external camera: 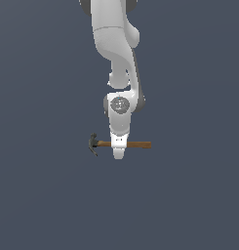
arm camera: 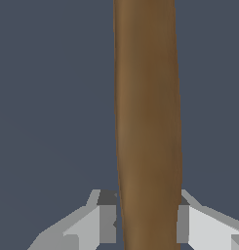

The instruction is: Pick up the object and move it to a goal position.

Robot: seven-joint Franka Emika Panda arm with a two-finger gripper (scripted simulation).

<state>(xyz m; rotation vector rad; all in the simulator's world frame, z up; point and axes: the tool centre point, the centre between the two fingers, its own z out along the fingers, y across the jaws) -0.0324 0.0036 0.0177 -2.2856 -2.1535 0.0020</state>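
Note:
The hammer [external camera: 136, 144] lies level, its dark grey head and claw at the exterior view's left and its brown wooden handle pointing to the exterior view's right. My gripper [external camera: 119, 151] comes straight down over the handle near its middle, a little toward the head. In the wrist view the handle [arm camera: 148, 122] stands between the two fingers [arm camera: 104, 222], with a thin gap still showing beside the left pad. The gripper [arm camera: 146, 224] is not yet shut on the handle. The head is out of the wrist view.
The white arm [external camera: 116, 44] reaches down from the top of the exterior view. Plain dark grey-blue ground [external camera: 43, 195] lies all around. No goal marker shows.

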